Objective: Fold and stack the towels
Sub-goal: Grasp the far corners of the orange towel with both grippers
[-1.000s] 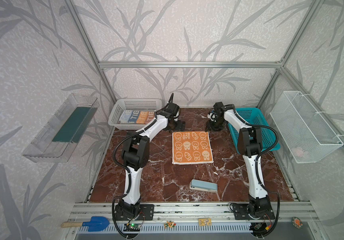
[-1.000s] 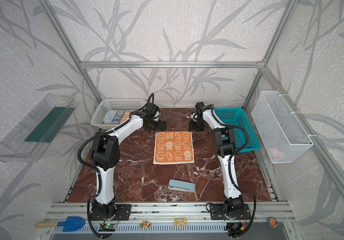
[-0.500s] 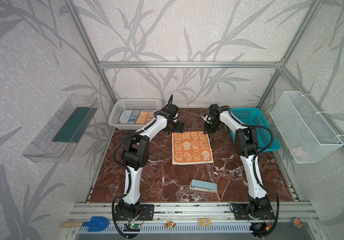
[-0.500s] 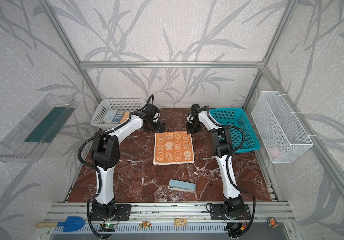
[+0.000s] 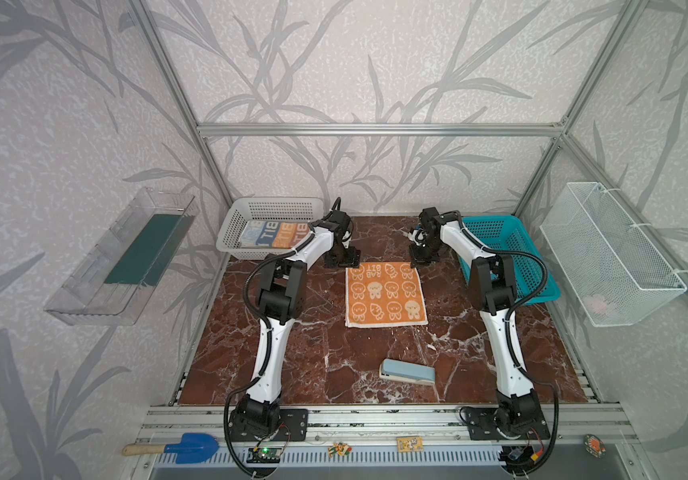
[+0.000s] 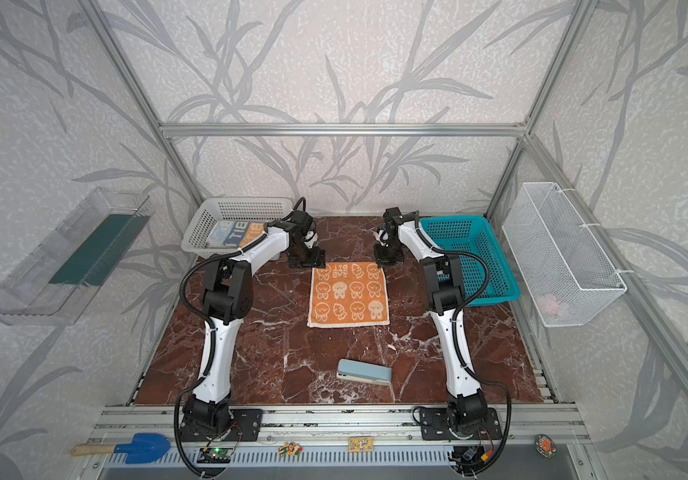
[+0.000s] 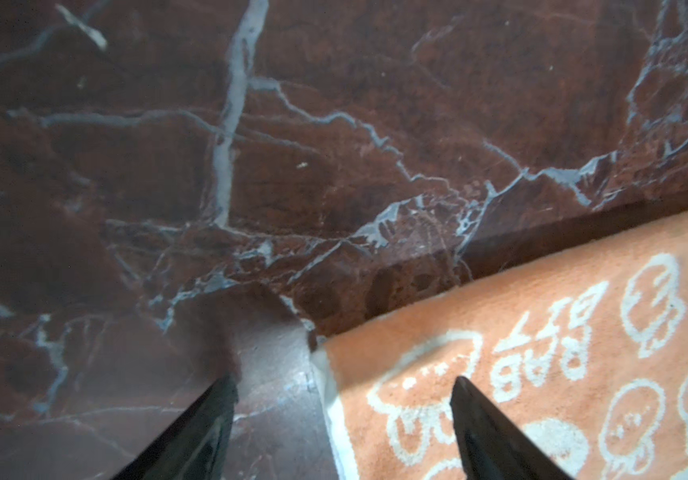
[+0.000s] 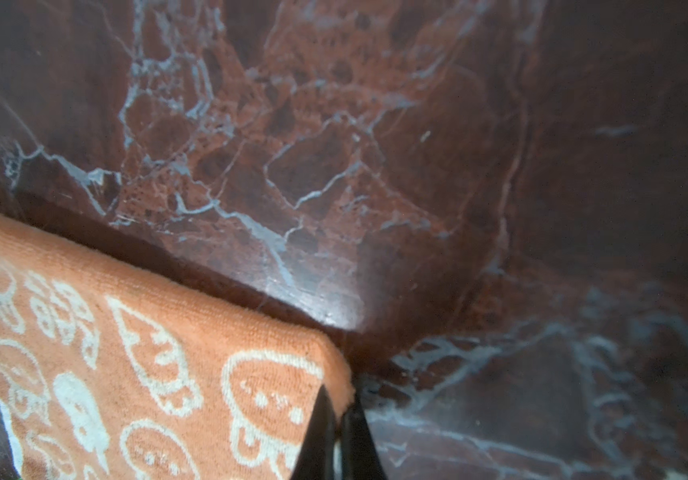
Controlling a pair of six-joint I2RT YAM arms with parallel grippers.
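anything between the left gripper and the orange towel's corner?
Nothing visible. The left gripper is open, jaws straddling a far corner of the orange towel, with only tabletop around it. The right gripper is shut on the other far corner.

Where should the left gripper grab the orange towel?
The far left corner, from above: the orange towel lies flat, that corner sits between the open fingers of the left gripper, and the right gripper pinches the far right corner.
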